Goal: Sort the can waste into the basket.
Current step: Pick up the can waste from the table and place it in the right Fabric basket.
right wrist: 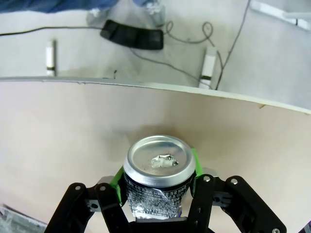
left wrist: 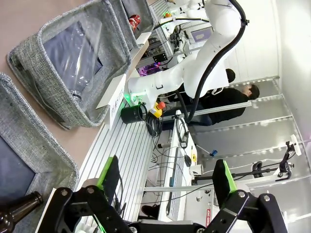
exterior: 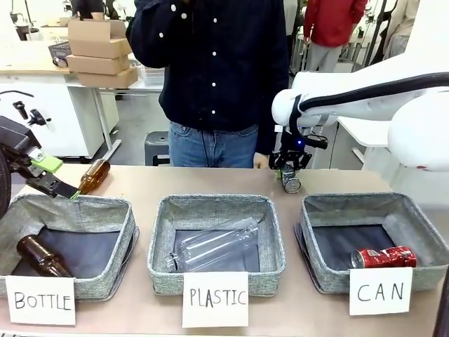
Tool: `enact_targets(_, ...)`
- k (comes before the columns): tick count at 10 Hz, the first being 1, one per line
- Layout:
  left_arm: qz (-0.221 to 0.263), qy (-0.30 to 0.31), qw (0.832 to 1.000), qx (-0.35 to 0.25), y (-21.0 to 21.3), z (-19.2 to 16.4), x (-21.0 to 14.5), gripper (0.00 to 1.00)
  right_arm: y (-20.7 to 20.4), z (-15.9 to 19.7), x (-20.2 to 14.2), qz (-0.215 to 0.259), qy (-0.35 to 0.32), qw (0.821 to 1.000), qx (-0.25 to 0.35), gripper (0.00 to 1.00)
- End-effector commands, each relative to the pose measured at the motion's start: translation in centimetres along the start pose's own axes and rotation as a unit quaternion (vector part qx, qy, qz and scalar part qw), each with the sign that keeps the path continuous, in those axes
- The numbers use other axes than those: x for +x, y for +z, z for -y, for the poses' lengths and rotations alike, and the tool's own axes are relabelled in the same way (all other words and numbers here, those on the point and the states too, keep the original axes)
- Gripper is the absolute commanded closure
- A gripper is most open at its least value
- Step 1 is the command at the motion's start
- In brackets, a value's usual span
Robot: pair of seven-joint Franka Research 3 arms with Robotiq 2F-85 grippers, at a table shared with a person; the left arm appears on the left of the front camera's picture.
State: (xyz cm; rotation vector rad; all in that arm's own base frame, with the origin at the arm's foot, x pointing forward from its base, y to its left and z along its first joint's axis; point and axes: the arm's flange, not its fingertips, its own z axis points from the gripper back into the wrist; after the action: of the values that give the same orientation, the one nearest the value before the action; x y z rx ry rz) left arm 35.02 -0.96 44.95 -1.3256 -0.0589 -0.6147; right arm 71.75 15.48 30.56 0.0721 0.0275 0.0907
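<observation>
A dark can (right wrist: pixel 158 179) with a silver top sits between the green pads of my right gripper (right wrist: pixel 156 184), which is shut on it. From the front, that dark can (exterior: pixel 291 184) hangs in my right gripper (exterior: pixel 290 168) just above the table's far edge, behind the gap between the "PLASTIC" basket and the basket (exterior: pixel 421 235) marked "CAN". A red can (exterior: pixel 384 257) lies on its side inside that basket. My left gripper (exterior: pixel 52 177) hovers open at the far left over the "BOTTLE" basket (exterior: pixel 105 207). Its own view shows my left gripper (left wrist: pixel 165 182) with nothing between the fingers.
A brown bottle (exterior: pixel 93 175) lies on the table behind the "BOTTLE" basket, and another brown bottle (exterior: pixel 42 256) lies inside it. The middle "PLASTIC" basket (exterior: pixel 273 239) holds a clear plastic bottle (exterior: pixel 214 249). A person (exterior: pixel 210 70) stands at the far side.
</observation>
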Motion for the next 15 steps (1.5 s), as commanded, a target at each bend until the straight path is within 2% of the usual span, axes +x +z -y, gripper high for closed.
enact_targets(1, -0.004, 0.002, 1.000, -0.004, 0.3, 0.4, -0.2, 0.00, 1.8, 0.3, -0.9, 0.002, 0.000, 1.000, -0.010, 0.49)
enact_targets(2, -0.004, 0.002, 1.000, -0.004, 0.3, 0.4, -0.2, 0.00, 4.9, 0.8, -3.0, 0.018, 0.017, 1.000, 0.004, 0.49)
enact_targets(3, -0.004, 0.002, 1.000, -0.004, 0.3, 0.4, -0.2, 0.00, 9.6, 1.8, -7.1, 0.042, 0.031, 0.998, 0.033, 0.49)
enact_targets(5, -0.004, 0.002, 1.000, -0.004, 0.3, 0.4, -0.2, 0.00, 15.6, 3.5, -15.3, 0.028, 0.105, 0.990, 0.089, 0.49)
enact_targets(6, -0.004, 0.002, 1.000, -0.004, 0.3, 0.4, -0.2, 0.00, 17.1, 4.4, -18.5, 0.021, 0.150, 0.984, 0.097, 0.49)
enact_targets(7, -0.004, 0.002, 1.000, -0.004, 0.3, 0.4, -0.2, 0.00, 17.5, 5.4, -20.6, 0.013, 0.146, 0.984, 0.097, 0.49)
enact_targets(10, -0.004, 0.002, 1.000, -0.004, 0.3, 0.4, -0.2, 0.00, 15.7, 6.9, -25.7, 0.043, 0.168, 0.977, 0.126, 0.49)
enact_targets(12, -0.004, 0.002, 1.000, -0.004, 0.3, 0.4, -0.2, 0.00, 14.7, 7.4, -26.0, 0.036, 0.141, 0.979, 0.141, 0.49)
enact_targets(15, -0.004, 0.002, 1.000, -0.004, 0.3, 0.4, -0.2, 0.00, 14.1, 7.6, -26.6, 0.026, 0.138, 0.980, 0.141, 0.49)
